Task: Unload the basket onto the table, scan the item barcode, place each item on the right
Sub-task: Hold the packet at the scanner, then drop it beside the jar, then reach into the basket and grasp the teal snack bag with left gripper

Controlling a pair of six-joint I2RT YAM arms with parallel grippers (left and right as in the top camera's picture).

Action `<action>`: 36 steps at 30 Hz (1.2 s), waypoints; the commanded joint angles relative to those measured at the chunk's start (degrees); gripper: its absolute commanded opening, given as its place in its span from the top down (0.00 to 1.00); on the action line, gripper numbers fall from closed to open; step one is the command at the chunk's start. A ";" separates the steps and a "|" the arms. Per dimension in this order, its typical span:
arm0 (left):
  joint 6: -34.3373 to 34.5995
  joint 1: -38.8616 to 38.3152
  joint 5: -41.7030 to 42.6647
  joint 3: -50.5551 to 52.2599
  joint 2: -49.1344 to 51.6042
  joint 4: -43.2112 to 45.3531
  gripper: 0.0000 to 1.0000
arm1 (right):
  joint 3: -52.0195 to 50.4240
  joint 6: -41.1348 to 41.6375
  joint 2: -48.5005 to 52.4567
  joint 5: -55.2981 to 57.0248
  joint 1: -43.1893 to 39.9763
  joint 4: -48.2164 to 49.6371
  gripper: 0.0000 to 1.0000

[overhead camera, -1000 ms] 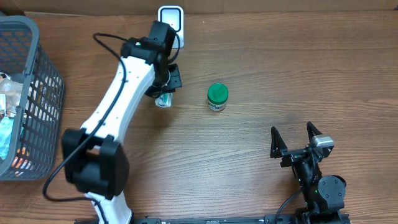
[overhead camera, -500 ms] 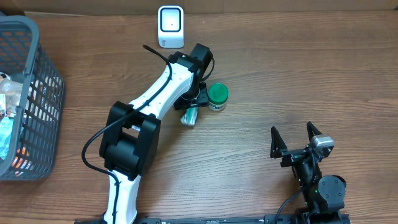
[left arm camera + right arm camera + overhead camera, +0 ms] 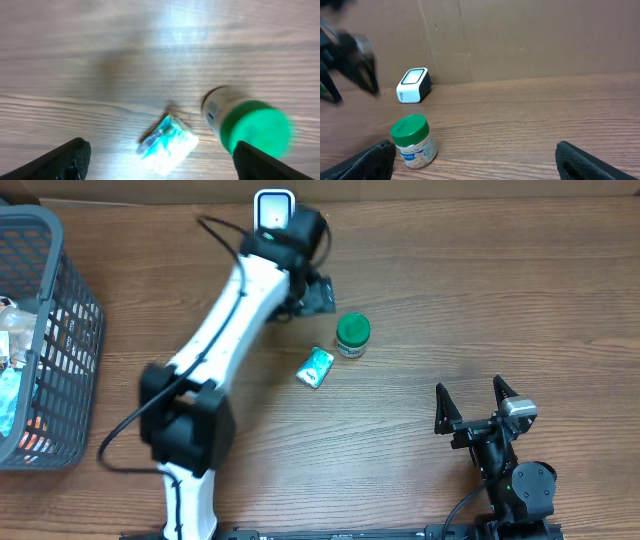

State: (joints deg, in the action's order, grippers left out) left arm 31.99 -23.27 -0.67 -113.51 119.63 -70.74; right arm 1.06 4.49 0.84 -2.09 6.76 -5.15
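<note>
The left gripper hung with its jaws spread wide and empty. The small teal-and-white foil packet lay flat on the brown wooden table just on the robot's side of it, the green-lidded clear jar just beside that packet, and the white box-shaped barcode scanner close behind it at the far edge. Bare wood lay open between the jar and the right gripper, also parted and empty by the near edge, while the grey plastic mesh basket stood well off to the left gripper's left. The right wrist view showed the brown cardboard wall behind the scanner and the jar's label; the blurred left wrist view framed packet and jar between its own fingers.
</note>
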 commanded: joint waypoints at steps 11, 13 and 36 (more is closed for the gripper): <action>-12.13 28.06 -2.89 -17.49 -22.97 -14.73 0.00 | -0.59 0.17 -0.68 0.55 -0.13 0.42 0.00; -12.11 34.12 -2.71 -17.49 -24.39 -15.63 0.00 | -0.59 0.17 -0.68 0.55 -0.13 0.42 0.00; -23.34 70.66 -2.75 23.41 -23.34 14.51 0.04 | -0.59 0.17 -0.68 0.55 -0.13 0.42 0.00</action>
State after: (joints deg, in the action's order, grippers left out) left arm 19.09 46.44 -3.16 -95.90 96.18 -61.23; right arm 1.06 4.51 0.84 -2.09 6.76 -5.10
